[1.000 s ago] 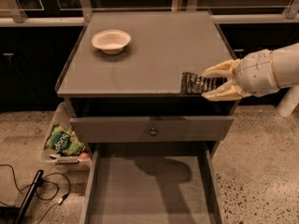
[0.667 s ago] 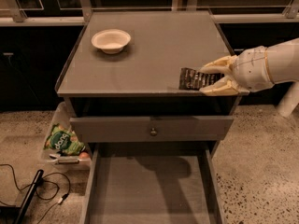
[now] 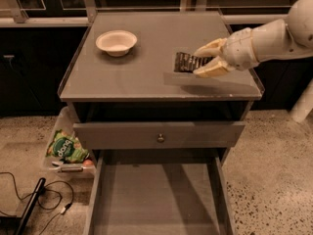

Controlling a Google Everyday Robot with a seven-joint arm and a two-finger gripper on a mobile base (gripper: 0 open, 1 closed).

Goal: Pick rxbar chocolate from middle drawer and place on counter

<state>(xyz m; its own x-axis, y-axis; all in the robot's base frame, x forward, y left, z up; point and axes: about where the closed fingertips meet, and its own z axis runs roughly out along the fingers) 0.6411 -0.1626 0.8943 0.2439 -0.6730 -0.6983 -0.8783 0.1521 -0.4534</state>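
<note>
Past the pick, judging by the layout; most of the way into the place. Gripping the rxbar chocolate [image 3: 184, 61] in the end effector [image 3: 199, 63], fingers [image 3: 211, 71] pinched on its 3 o'clock end and spread only as wide as the bar. Reaching in from 3 o'clock over the worktop [image 3: 127, 77]. Holding the bar right of centre, about 3 o'clock from the middle of that surface, well apart from the white bowl [image 3: 116, 41] at 10 o'clock. Not resting on the surface but hanging above it. Showing only bare floor in the visible part of the middle drawer [image 3: 156, 199], pulled open at 6 o'clock under the knobbed drawer front [image 3: 159, 134].

Left to do, as a judgement: set down, let go, back out toward 3 o'clock.

Versus a second ago: shifted toward 10–11 o'clock, off the front edge and further onto the worktop. Same grip on the same end. Bowl and drawer unmoved.
</note>
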